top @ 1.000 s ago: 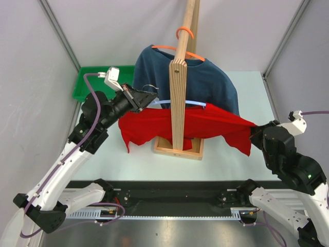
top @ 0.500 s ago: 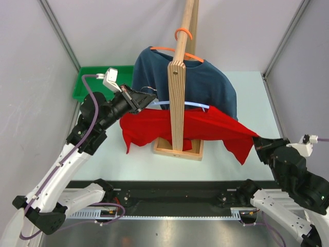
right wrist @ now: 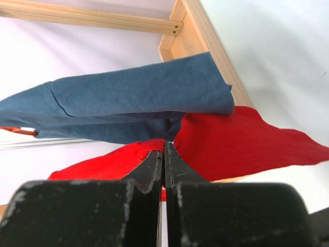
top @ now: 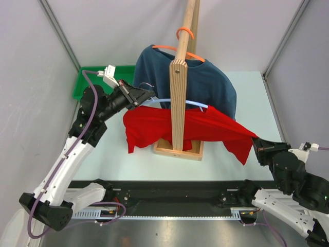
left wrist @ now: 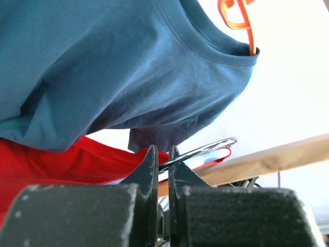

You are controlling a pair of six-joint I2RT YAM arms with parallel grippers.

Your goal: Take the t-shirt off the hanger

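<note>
A red t-shirt hangs on a pale blue hanger behind the wooden rack post. My left gripper is shut on the hanger's metal hook, seen between its jaws in the left wrist view. My right gripper is shut on the red t-shirt's right edge and holds it stretched out towards the near right. In the right wrist view, red cloth sits pinched at the jaw tips. The hanger's upper bar shows bare above the shirt.
A dark blue t-shirt hangs behind on an orange hanger from the rack's top bar. The rack's wooden base stands mid-table. A green bin sits at the back left. Grey walls enclose the sides.
My right gripper has pulled the red t-shirt's edge nearer and lower. My left gripper has held the hanger hook roughly in place. More of the hanger bar shows.
</note>
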